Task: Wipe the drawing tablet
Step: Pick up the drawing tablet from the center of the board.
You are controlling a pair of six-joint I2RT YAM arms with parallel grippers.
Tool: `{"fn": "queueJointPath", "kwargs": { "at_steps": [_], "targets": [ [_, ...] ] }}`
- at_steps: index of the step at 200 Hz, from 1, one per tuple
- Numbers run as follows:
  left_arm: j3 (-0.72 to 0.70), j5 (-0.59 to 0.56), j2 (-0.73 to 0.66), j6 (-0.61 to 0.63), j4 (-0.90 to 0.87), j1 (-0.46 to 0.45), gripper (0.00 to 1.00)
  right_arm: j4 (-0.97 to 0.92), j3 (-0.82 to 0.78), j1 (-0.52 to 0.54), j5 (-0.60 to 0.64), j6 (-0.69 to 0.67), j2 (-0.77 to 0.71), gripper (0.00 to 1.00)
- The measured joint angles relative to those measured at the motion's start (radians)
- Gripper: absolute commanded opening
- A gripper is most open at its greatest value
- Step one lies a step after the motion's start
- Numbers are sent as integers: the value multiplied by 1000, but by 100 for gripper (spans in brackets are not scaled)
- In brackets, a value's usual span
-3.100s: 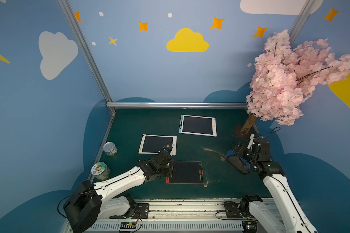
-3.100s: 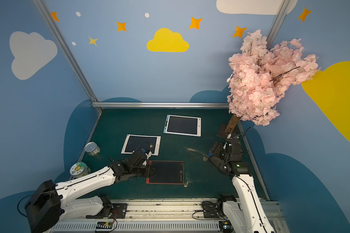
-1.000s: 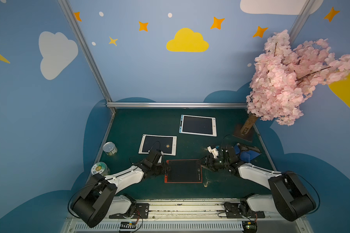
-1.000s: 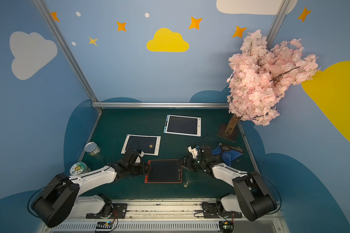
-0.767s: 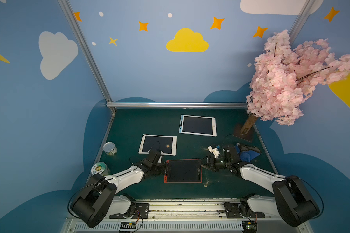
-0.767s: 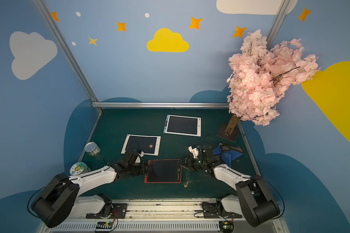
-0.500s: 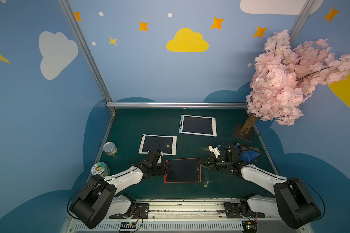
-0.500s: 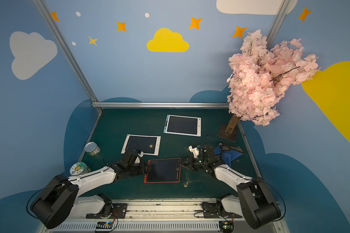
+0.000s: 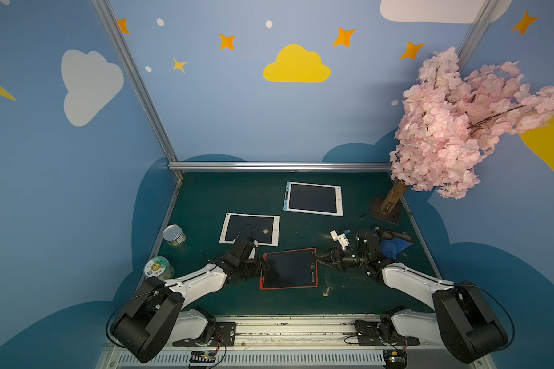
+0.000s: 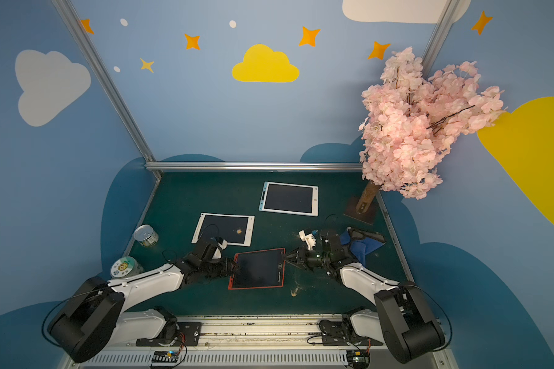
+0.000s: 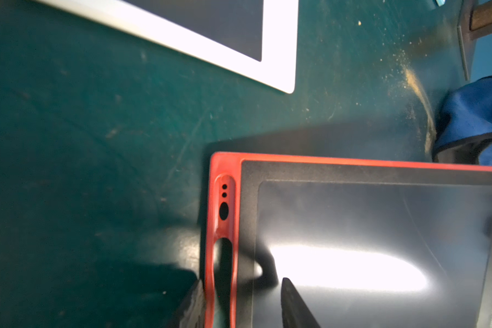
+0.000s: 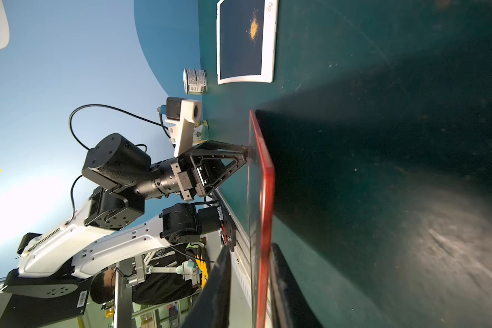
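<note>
The red drawing tablet (image 11: 381, 215) shows a smooth plastic frame and a glossy dark screen catching glare. The green table mat (image 11: 97, 170) looks matt, scuffed and dusted with yellowish powder. Also pictured: a soft blue cloth (image 11: 477, 113), 1 shiny metal can (image 9: 174, 235), a brushed metal rail (image 9: 279, 166) and a rough brown trunk (image 9: 394, 198).

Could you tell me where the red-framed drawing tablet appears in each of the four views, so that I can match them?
Top view: the red-framed tablet is in the lower middle of the picture.
Top view: it is in the lower middle again.
Left wrist view: close up, showing one corner and the shiny screen.
Right wrist view: edge-on, a thin red strip.
Shared landmark: the white-framed tablet.
</note>
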Motion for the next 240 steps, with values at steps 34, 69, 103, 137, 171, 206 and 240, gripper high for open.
{"fn": "queueJointPath", "kwargs": {
  "at_steps": [34, 69, 103, 137, 171, 206, 240],
  "targets": [
    [-2, 14, 0, 0, 0, 0, 44, 37, -6, 0, -25, 26, 0, 29],
    [-5, 26, 0, 0, 5, 0, 44, 36, -8, 0, -31, 30, -8, 25],
    [-5, 37, 4, 0, 10, 0, 44, -79, 1, 6, 0, -27, -56, 25],
    [-5, 44, 11, 0, 19, 0, 44, -173, 25, 23, 35, -84, -66, 25],
    [-5, 54, 19, 0, 33, 0, 43, -201, 26, 38, 55, -106, -47, 24],
    [-5, 56, 21, 0, 35, 0, 43, -201, 26, 49, 63, -113, -26, 13],
    [-5, 57, 21, 0, 35, 0, 44, -203, 31, 50, 63, -115, -26, 0]
  ]
}}
